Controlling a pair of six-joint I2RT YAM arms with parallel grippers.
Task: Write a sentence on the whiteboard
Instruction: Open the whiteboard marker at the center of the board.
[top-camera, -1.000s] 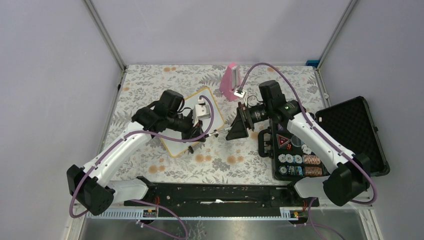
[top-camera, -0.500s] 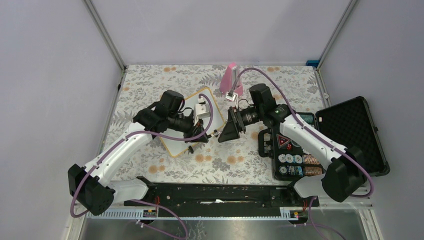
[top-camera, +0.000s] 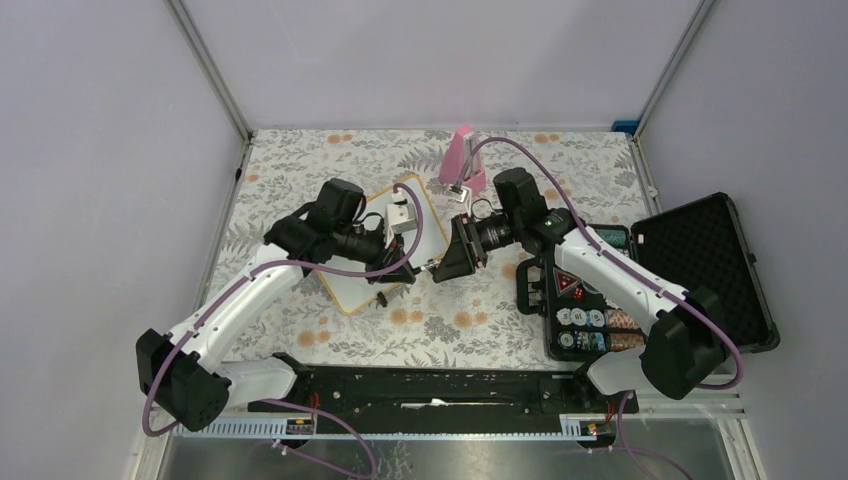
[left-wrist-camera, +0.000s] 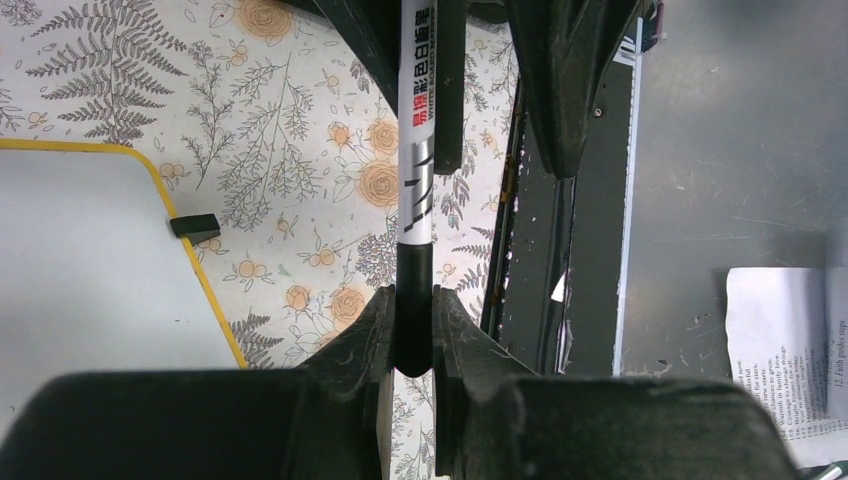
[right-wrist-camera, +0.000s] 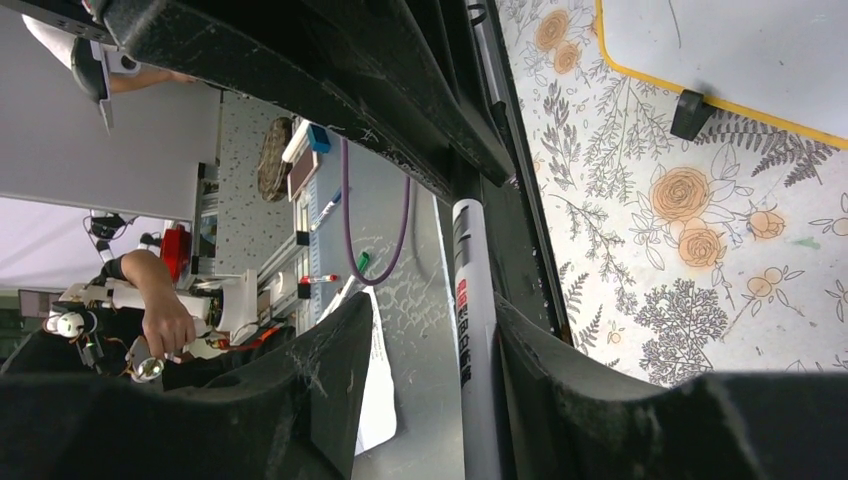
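The whiteboard (top-camera: 350, 285) is lying flat on the floral cloth (top-camera: 470, 320) at left-centre of the table, partly under the left arm; the parts of it that are showing in the wrist views are carrying no words, so the sentence is not yet begun. Just beside its near corner, above the cloth and clear of the board, the marker (left-wrist-camera: 415, 150) is hanging level between the two arms. The left gripper (left-wrist-camera: 412, 300) is clamping its fingers tight on the marker's black end. The right gripper (right-wrist-camera: 440, 320) is standing astride the white barrel from the other side, its jaws parted, with a strip of background showing between one finger and the barrel, so it is not gripping yet.

Judging from this, the step in hand is uncapping: one arm is holding the cap end while the other is lining up to take the body. The next move is calling for the right jaws to pinch the barrel firmly and squarely, then for a straight pull along the marker's axis, with the left grip staying firm so that the cap is not twisting or slipping out
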